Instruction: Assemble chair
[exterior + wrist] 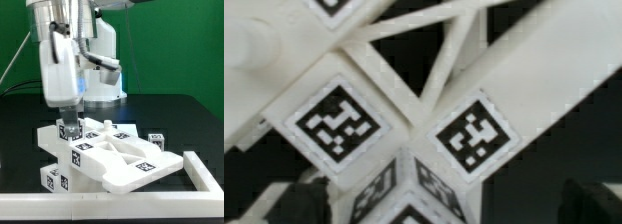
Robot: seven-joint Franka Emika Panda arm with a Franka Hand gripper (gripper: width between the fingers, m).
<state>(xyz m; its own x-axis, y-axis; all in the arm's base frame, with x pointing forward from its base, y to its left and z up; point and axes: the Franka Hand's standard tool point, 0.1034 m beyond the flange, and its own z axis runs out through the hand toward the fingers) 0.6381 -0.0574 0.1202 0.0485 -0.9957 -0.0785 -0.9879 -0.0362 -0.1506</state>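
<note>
Exterior view: the gripper (68, 128) stands low over the chair pieces (120, 155), and its opening cannot be told. Wrist view: their tags (335, 122) appear close-up.

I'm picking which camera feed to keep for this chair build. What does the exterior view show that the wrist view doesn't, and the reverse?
Only the exterior view shows the arm, its gripper down at the chair pieces, the green backdrop and the long white rail in front. Only the wrist view shows two tags close up, their patterns large and clear. Both show the matte white tagged chair pieces. Only the wrist view shows that the gripper is open.
</note>
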